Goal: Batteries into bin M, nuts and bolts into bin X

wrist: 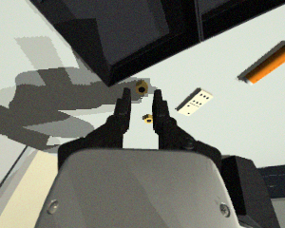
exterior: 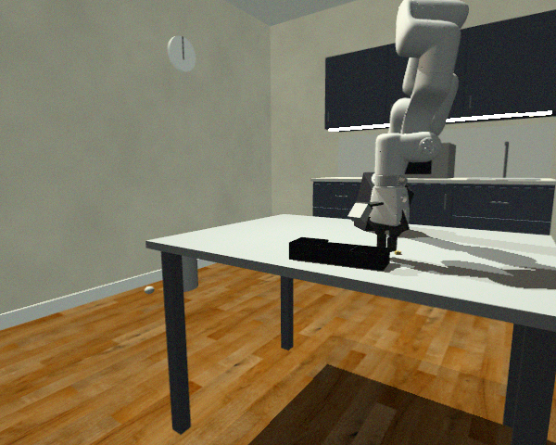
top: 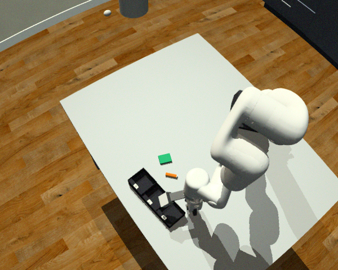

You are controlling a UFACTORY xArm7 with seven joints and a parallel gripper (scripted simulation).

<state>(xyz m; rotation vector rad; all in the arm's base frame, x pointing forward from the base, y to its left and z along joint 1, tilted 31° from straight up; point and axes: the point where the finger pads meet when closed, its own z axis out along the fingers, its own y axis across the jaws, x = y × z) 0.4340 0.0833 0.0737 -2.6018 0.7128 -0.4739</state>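
My gripper (top: 191, 211) (exterior: 386, 247) (wrist: 142, 98) points down beside one end of the black bin row, its fingers partly open and apart. In the wrist view a brass nut (wrist: 142, 87) shows between the fingertips, touching neither. A second brass nut (wrist: 148, 118) shows nearer the right finger. One small brass piece (exterior: 398, 252) shows on the table in the exterior view. An orange cylinder (top: 171, 175) (wrist: 272, 62), like a battery, lies on the table. The black row of three bins (top: 177, 220) (exterior: 338, 254) (wrist: 147, 66) has white labels whose letters I cannot read surely. My wrist camera partly hides the middle bin.
A white domino (wrist: 196, 102) lies between the nuts and the orange cylinder. A green block (top: 164, 158) lies beyond the cylinder. The bin row stands near the edge of the white table (top: 128, 95) (exterior: 249, 235). My arm casts shadows over the table.
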